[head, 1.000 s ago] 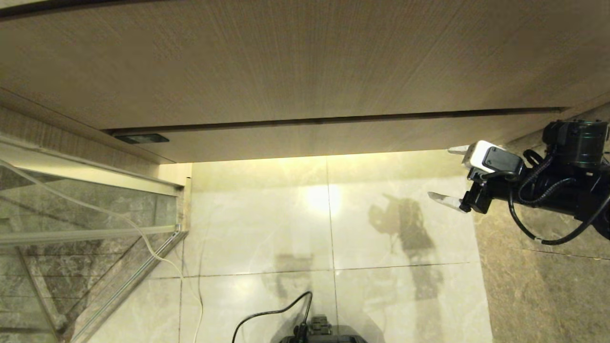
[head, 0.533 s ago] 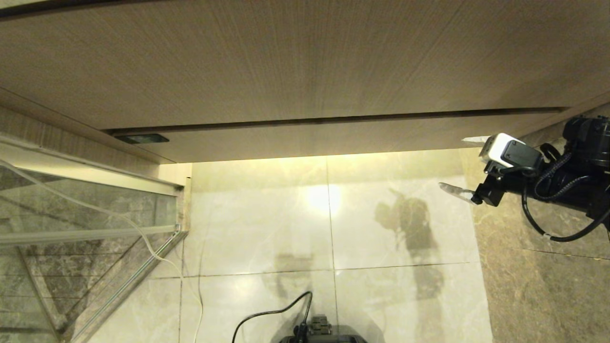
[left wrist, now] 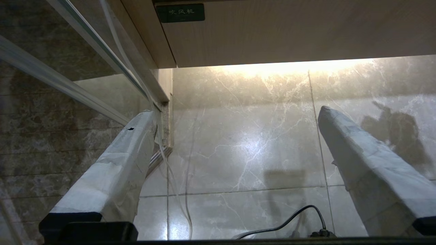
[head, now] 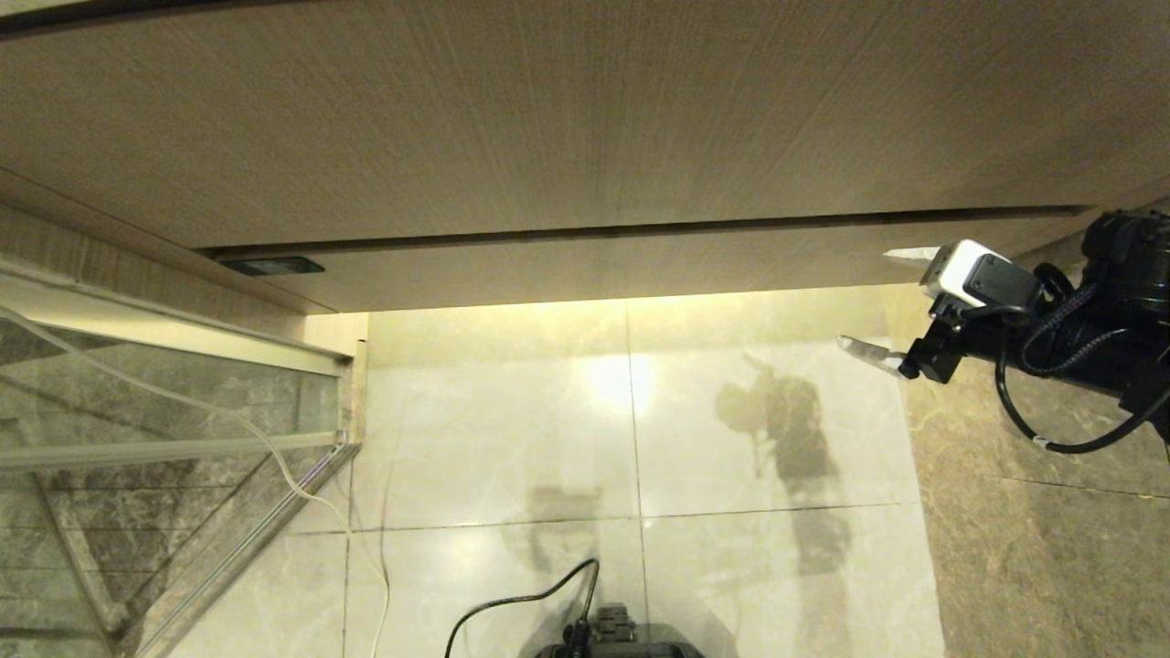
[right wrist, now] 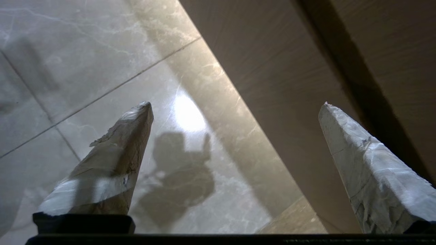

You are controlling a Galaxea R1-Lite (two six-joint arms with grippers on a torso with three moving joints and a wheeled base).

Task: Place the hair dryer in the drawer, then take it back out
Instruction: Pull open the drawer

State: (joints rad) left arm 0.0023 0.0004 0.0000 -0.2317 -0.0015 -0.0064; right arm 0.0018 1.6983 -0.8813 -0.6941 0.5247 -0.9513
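Note:
The drawer [head: 594,265] is the narrow beige wood-grain band under a dark gap line, and it is closed flush. It also shows in the left wrist view [left wrist: 289,34] and the right wrist view [right wrist: 289,85]. The hair dryer is out of view. My right gripper [head: 873,300] hovers at the drawer's right end, just in front of its lower edge, open and empty [right wrist: 235,103]. My left gripper [left wrist: 235,111] hangs over the floor near the drawer's left end, open and empty; the head view does not show it.
A taller wood-grain panel [head: 548,119] rises above the drawer. A small green label [head: 271,266] marks the drawer's left end. A glass partition [head: 164,411] with a white hose [head: 274,466] stands left. A black cable [head: 512,603] lies on the pale floor tiles.
My right gripper has drifted closer to the drawer front and slightly to the right, staying open. The drawer has not moved.

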